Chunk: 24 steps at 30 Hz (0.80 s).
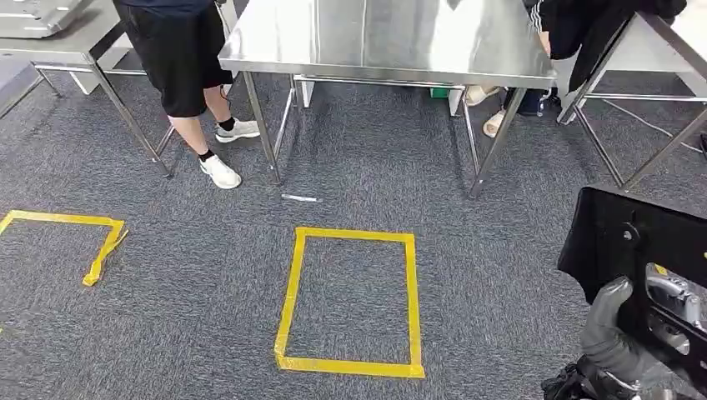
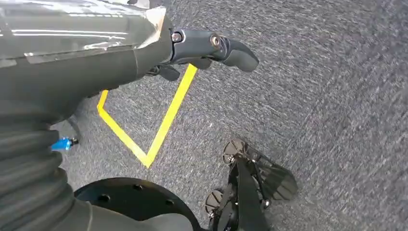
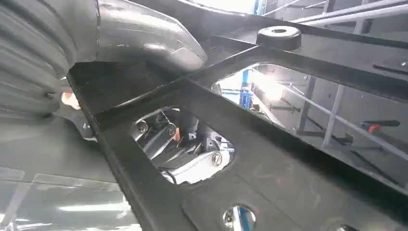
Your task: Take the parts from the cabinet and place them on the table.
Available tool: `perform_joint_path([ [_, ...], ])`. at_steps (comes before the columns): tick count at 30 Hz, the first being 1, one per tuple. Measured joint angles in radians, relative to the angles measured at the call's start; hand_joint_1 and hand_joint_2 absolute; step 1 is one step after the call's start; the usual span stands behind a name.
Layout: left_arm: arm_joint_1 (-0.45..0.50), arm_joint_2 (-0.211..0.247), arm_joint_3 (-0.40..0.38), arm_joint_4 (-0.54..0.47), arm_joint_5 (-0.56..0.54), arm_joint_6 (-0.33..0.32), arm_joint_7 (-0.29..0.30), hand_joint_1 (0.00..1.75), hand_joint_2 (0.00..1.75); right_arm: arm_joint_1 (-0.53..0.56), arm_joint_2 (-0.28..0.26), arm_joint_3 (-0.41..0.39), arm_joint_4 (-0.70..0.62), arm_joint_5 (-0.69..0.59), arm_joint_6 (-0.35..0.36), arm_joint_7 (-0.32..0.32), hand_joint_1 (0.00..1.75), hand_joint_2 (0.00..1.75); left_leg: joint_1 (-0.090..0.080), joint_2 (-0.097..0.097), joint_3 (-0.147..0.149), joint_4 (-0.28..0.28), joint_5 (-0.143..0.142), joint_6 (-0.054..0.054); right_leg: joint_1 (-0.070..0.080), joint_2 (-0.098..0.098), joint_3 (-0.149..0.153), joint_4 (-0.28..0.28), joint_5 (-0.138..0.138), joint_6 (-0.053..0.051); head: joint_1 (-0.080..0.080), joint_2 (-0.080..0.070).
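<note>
A flat black metal part (image 1: 634,242) with cut-outs stands at the lower right of the head view, and my right hand (image 1: 621,333) grips its lower edge. In the right wrist view the part (image 3: 269,159) spans the picture; my grey thumb (image 3: 144,43) lies over one face and the bright silver fingers (image 3: 178,149) show through a cut-out behind it. The steel table (image 1: 383,42) stands straight ahead across the carpet, its top bare. My left hand (image 2: 192,45) hangs over the floor, fingers apart and holding nothing.
A yellow tape rectangle (image 1: 350,300) marks the carpet before the table, another (image 1: 67,233) lies at the left. One person (image 1: 179,58) stands by the table's left corner, a second (image 1: 567,25) sits at its right. More steel tables (image 1: 50,33) flank it.
</note>
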Motion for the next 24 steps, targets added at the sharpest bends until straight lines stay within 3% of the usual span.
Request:
perform_joint_path([
  [2, 0.0, 0.0, 0.0, 0.0, 0.0, 0.0, 0.0, 0.0, 1.75, -0.001, -0.003, 0.003, 0.0, 0.001, 0.0, 0.0, 1.75, 1.75, -0.006, 0.0, 0.0, 0.0, 0.0, 0.01, -0.003, -0.001, 0.003, -0.003, 0.001, 0.002, 0.0, 0.0],
  [5, 0.0, 0.0, 0.0, 0.0, 0.0, 0.0, 0.0, 0.0, 1.75, -0.001, -0.005, 0.006, 0.0, 0.001, 0.0, 0.0, 1.75, 1.75, -0.008, 0.0, -0.002, 0.001, 0.002, 0.014, -0.005, -0.001, 0.012, -0.008, 0.007, 0.012, -0.001, 0.0],
  [12, 0.0, 0.0, -0.001, 0.0, 0.0, 0.0, -0.003, 0.0, 1.75, 0.0, -0.006, 0.007, 0.0, 0.01, -0.005, 0.0, 1.75, 1.75, -0.008, 0.0, -0.003, 0.002, -0.001, 0.019, -0.005, -0.001, 0.011, -0.011, 0.007, 0.02, 0.0, 0.0],
  [24, 0.0, 0.003, -0.012, 0.0, -0.008, 0.021, -0.008, 0.0, 1.75, 0.005, -0.006, 0.009, 0.0, 0.02, -0.01, 0.004, 1.75, 1.75, -0.008, 0.0, -0.004, 0.003, -0.004, 0.021, -0.006, -0.001, 0.012, -0.012, 0.007, 0.025, -0.001, 0.0],
])
